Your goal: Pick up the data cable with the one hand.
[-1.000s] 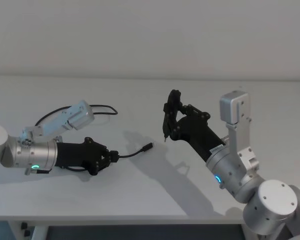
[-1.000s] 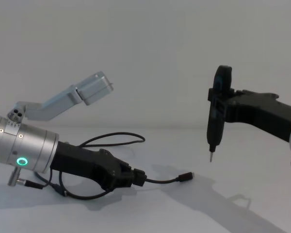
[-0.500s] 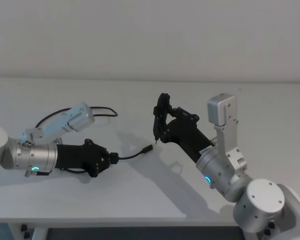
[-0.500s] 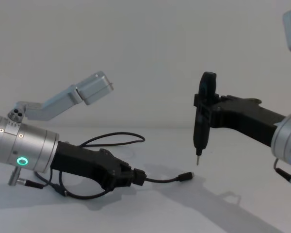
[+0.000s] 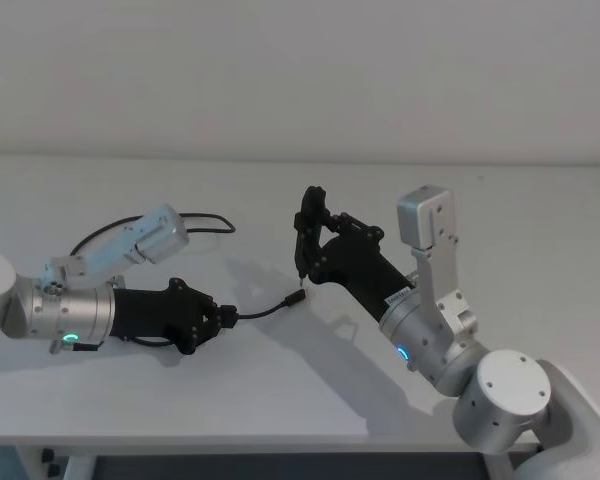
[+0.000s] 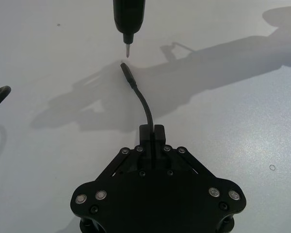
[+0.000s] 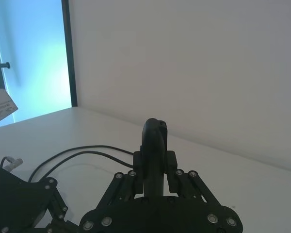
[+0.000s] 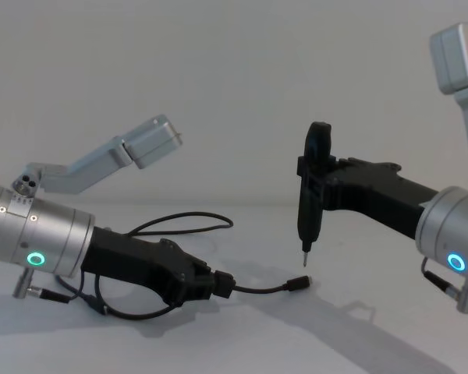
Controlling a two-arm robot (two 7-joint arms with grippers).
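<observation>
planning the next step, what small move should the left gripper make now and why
Probably a short, slow lift of the left gripper: its jaws are shut on the data cable near one plug, while its loops lie on the table. The pointed tool in the right gripper hangs just above that plug, so the lift should angle away from it.

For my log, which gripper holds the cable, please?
The left blocky black gripper, shut on the thin black data cable; the right gripper holds a black pointed tool.

Bright, even light throws soft grey shadows across the white table [image 5: 230, 400].
</observation>
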